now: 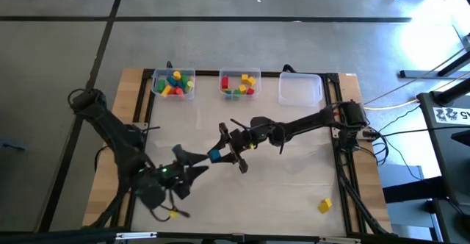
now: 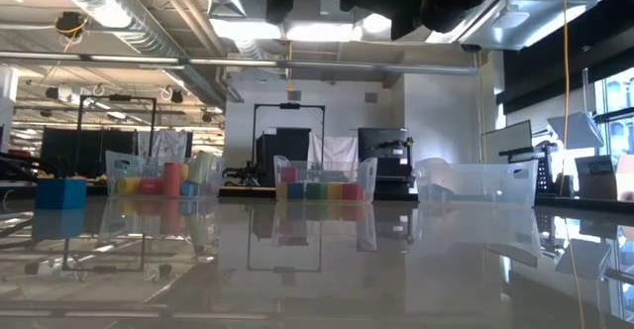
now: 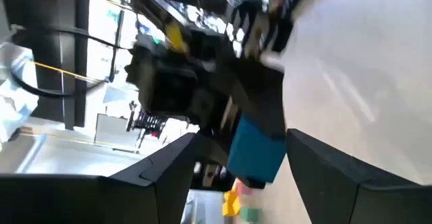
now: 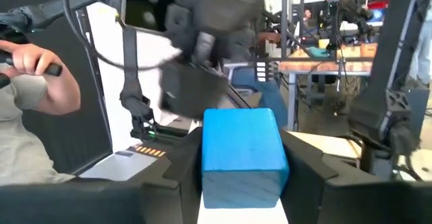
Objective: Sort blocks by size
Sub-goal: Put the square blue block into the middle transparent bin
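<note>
My right gripper [image 1: 220, 154] is shut on a blue cube [image 1: 214, 156] over the middle of the table; the cube fills the gap between its fingers in the right wrist view [image 4: 243, 156]. My left gripper [image 1: 197, 162] is open and faces the cube from the table's left. In the left wrist view the cube [image 3: 256, 150] shows just beyond the open fingers. Sorted blocks lie in two clear bins, the left one [image 1: 173, 84] and the middle one [image 1: 240, 83]. A yellow block [image 1: 324, 205] lies on the table near the front right. My right gripper pinches the blue cube by two opposite side faces [image 4: 206, 160] between its two fingers. The fingers come about level from the table's right and point toward the left arm. The cube is lifted clear of the table, its top face level.
An empty clear bin [image 1: 300, 90] stands at the back right beside the two filled ones. A person's hand [image 4: 34, 62] shows beyond the table in the right wrist view. A blue cube-like thing [image 2: 59, 192] shows at the far left of the low view.
</note>
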